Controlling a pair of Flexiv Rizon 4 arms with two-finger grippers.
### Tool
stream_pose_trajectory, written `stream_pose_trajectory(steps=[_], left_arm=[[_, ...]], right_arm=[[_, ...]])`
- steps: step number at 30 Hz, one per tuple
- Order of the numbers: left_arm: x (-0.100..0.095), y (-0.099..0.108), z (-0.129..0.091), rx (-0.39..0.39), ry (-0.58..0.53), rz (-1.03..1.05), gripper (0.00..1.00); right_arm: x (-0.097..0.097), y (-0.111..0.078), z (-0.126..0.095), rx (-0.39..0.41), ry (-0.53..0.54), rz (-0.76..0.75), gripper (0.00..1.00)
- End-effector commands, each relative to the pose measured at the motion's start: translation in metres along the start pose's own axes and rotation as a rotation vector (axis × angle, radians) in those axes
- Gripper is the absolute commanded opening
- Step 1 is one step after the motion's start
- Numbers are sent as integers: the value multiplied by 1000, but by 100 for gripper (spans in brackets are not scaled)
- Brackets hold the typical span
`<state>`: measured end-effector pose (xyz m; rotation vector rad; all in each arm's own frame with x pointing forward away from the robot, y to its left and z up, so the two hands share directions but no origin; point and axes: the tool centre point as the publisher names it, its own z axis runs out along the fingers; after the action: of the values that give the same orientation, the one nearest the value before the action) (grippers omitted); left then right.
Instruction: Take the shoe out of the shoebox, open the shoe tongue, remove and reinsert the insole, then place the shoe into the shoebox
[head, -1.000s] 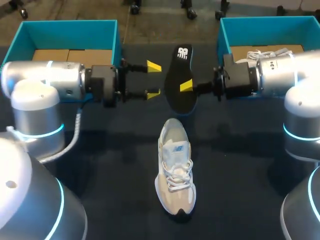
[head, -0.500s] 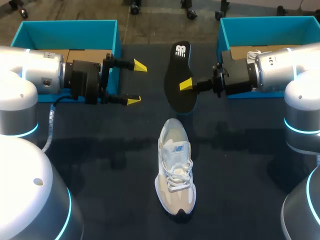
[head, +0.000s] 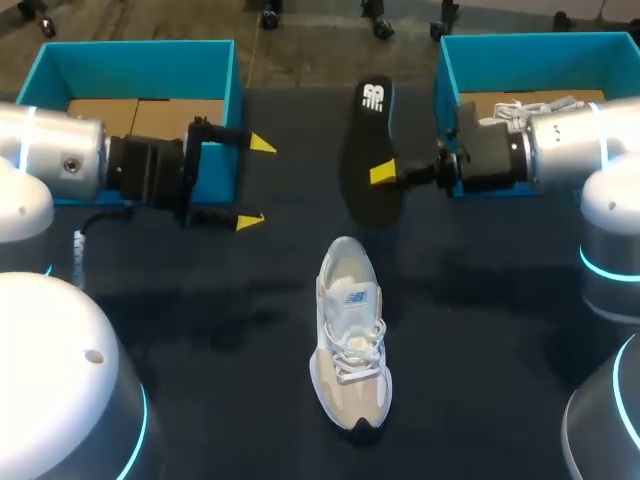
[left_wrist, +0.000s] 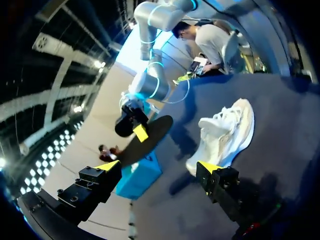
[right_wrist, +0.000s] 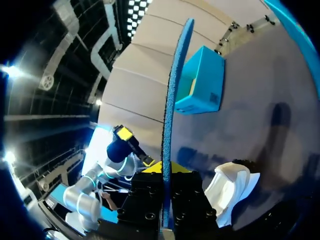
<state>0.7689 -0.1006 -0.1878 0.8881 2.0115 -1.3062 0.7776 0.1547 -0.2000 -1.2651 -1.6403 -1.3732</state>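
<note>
Left gripper (head: 256, 181): fingers wide apart, empty, beside the left shoebox (head: 140, 52). Shoe (head: 350, 335): upright on the tabletop (head: 200, 330), centre. Insole (head: 372, 150): raised beyond the shoe, clamped edge-on in the right gripper (head: 385, 175). Assessment: insole likely light, thin, floppy foam; a firm mid-length pinch suits it, since free ends may sag.

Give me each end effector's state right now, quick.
Left end effector: open, holding nothing.
Right end effector: shut on the insole.
</note>
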Motion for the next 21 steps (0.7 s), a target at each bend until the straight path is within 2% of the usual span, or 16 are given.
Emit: stream_pose_trajectory(steps=[1, 11, 12, 14, 15, 18, 19, 21], left_arm=[[7, 1, 3, -621, 71, -101, 100], [7, 1, 3, -621, 71, -101, 100], [7, 1, 5, -679, 103, -187, 100], [17, -2, 4, -660, 155, -255, 100], [21, -1, 5, -688, 190, -312, 100], [31, -2, 5, -661, 256, -425, 100], [33, -3, 5, -624, 272, -453, 100], [37, -2, 7, -630, 297, -491, 100]], right_arm=[[2, -11, -1, -53, -1, -18, 0], [2, -11, -1, -53, -1, -18, 0], [2, -11, -1, -53, -1, -18, 0], [-1, -13, 0, -52, 2, -19, 0], [-6, -14, 1, -50, 2, -21, 0], [-15, -16, 2, -58, 30, -51, 0], [-17, -16, 2, -57, 35, -57, 0], [-22, -16, 2, -48, 42, -61, 0]])
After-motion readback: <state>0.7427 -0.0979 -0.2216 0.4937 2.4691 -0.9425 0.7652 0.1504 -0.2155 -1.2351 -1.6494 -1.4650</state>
